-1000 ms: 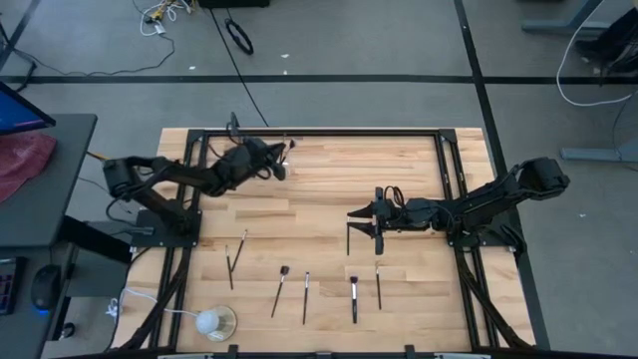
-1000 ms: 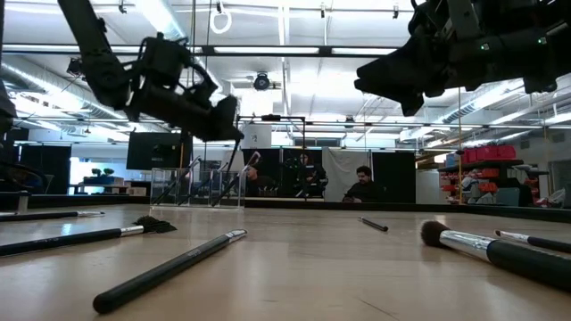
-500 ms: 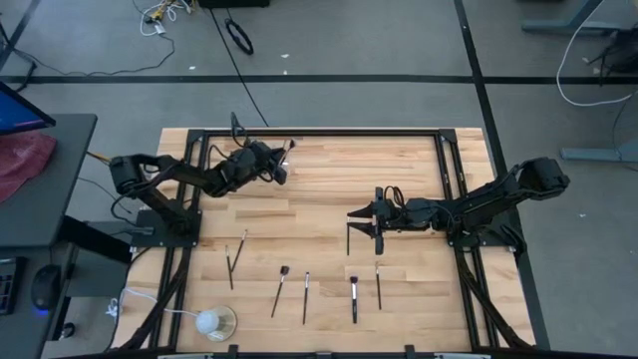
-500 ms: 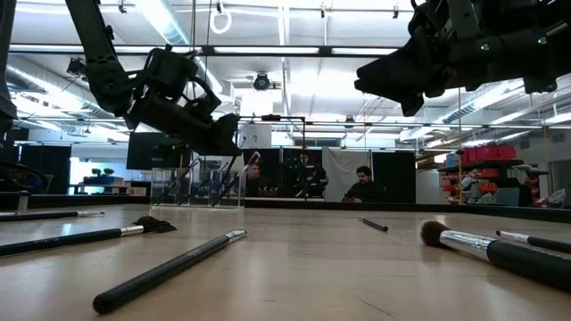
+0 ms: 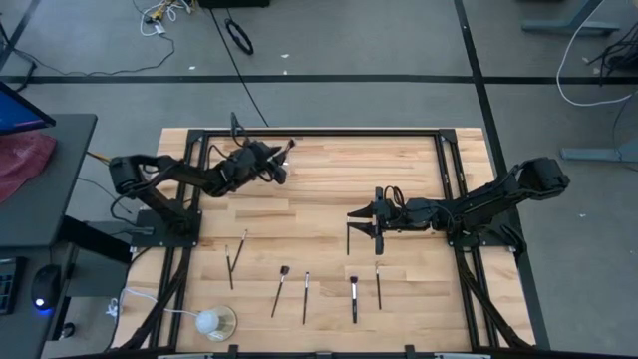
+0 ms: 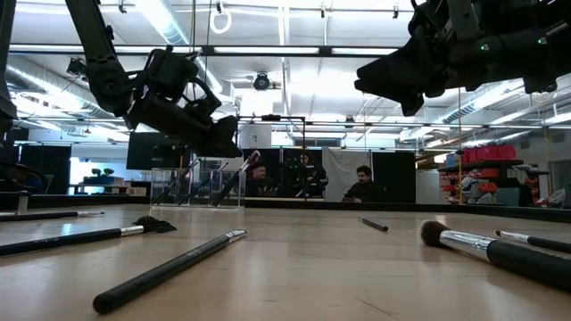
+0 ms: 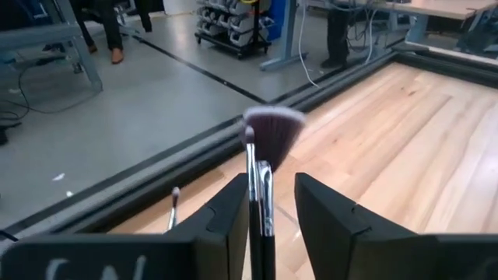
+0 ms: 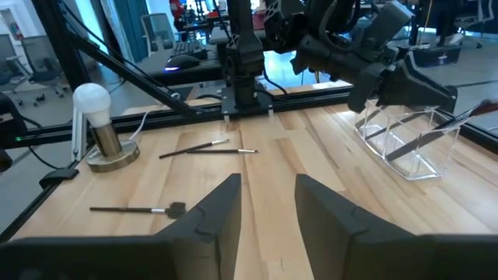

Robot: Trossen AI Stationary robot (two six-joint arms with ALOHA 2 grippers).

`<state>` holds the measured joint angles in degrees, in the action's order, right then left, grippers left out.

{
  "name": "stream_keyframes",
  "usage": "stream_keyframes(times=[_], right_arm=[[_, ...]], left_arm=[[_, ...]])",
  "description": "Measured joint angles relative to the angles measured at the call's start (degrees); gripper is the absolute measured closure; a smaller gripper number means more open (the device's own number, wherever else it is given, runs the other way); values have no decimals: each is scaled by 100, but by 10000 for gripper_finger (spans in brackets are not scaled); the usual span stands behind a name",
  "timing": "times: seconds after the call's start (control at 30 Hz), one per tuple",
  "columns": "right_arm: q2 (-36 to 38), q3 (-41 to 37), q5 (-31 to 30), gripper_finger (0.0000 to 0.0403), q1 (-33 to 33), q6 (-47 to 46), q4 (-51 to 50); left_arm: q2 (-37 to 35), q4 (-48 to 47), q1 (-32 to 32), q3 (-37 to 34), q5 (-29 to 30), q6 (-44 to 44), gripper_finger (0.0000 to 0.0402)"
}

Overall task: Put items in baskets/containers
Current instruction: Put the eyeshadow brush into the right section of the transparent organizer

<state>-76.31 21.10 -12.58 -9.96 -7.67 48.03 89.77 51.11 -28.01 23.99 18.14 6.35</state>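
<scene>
Seven brushes (image 5: pixel 305 297) lie on the desk (image 5: pixel 329 189) in the high view; the left gripper (image 5: pixel 282 160) hovers over the clear holder (image 6: pixel 196 187). Left wrist view: parted jaws flank a fan brush (image 7: pixel 263 167). Right gripper (image 5: pixel 364 221) hangs mid-desk, jaws open and empty

You've got a light wood table (image 5: pixel 329 199), planked, smooth satin finish. Clear glossy plastic holder (image 8: pixel 412 144) at the far left. Brushes (image 6: pixel 169 267) have matt black handles, shiny metal ferrules, soft fluffy bristles. The fan brush (image 7: pixel 268 136) shows a silver metal ferrule. Gripper fingers (image 8: pixel 222 206) are matt dark plastic. Lamp base (image 8: pixel 109 155) looks like brushed metal.
</scene>
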Motion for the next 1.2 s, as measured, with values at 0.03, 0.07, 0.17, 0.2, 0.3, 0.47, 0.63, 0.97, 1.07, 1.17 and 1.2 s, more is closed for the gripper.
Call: stream_keyframes(times=[0.03,0.07,0.17,0.2,0.3,0.47,0.63,0.97,1.07,1.17,1.2], right_arm=[[0,0,5,280,0,-43,-4],[0,0,11,280,0,-134,-6],[0,0,60,280,0,-408,-11],[0,0,50,280,0,-412,-11],[0,0,-141,279,-14,-393,-132],[-7,249,-585,255,-315,-207,-998],[-4,1029,-958,208,-840,-111,-2764],[-56,2041,-2029,135,-1757,-2070,-5390],[-319,2041,-2554,133,-1857,-2697,-5562],[-793,2041,-3047,133,-1822,-3204,-5442],[-991,2041,-3147,133,-1784,-3319,-5334]], left_arm=[[-45,11,0,0,3,0,286],[-99,67,0,0,1,-7,285],[-337,87,39,0,-11,-23,285],[-438,87,76,0,-17,-67,286],[-788,89,282,2,-27,-261,290],[-1317,97,913,4,-28,-734,301],[-1466,72,1819,9,295,-1276,316],[-1400,-505,3450,7,916,-1427,342],[-1400,-554,3712,7,922,-1429,346],[-1400,-556,3814,7,924,-1477,347],[-1400,-556,3808,7,933,-1518,347]])
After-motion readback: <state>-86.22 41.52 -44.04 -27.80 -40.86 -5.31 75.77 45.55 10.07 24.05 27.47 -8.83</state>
